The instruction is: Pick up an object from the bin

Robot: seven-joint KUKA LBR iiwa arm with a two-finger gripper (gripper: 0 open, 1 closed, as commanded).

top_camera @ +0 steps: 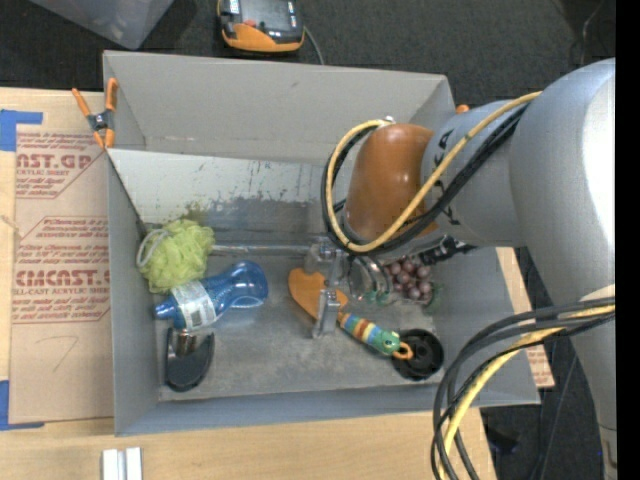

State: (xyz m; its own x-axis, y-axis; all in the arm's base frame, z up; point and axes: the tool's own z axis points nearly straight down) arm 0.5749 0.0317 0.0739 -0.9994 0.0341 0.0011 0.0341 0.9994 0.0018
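From the camera view, looking down into the grey metal bin (262,108), my arm comes in from the right, and my orange wrist cover with its looped yellow cables hangs over the right half of the floor. My gripper (324,314) is down near the middle of the floor, standing across a flat orange piece (304,288) that shows on both sides of the metal. Whether the gripper is apart, together or clamped on that piece I cannot tell, because my own hardware hides the contact.

Just right of the gripper a striped, many-coloured toy stick (368,332) lies slanting toward the front right corner, its far end touching a black ring (421,354). A bunch of dark purple grapes (408,280) sits beneath my wrist, near the right wall.

On the left side, well apart from the gripper, a yellow-green mesh puff (177,251) rests against the left wall. A blue bottle with a pale label (211,298) lies in front of the puff, and a black object (188,358) sits in the front left corner.
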